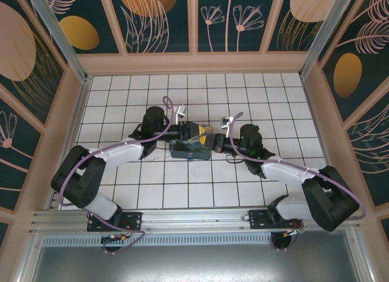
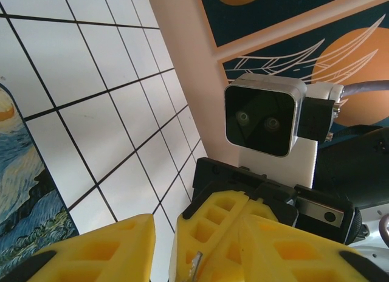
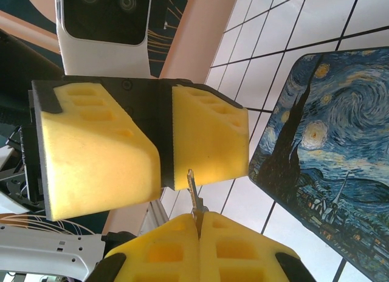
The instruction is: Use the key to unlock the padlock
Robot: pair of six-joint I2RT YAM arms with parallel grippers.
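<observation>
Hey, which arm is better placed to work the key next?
Right, probably. The right gripper is shut on the key, blade sticking out free; the left gripper faces it with no visible hold.

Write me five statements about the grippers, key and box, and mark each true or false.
1. The right gripper is shut on the key. True.
2. The box sits against the far wall. False: it lies near the middle of the table, beside the grippers.
3. The box carries a starry-night painting. True.
4. The left gripper is far from the right one, at the opposite side of the table. False: the two are close together, tips facing.
5. The key lies flat on the tiles. False: it is held off the table, sticking out from between the right gripper's fingers.
</observation>
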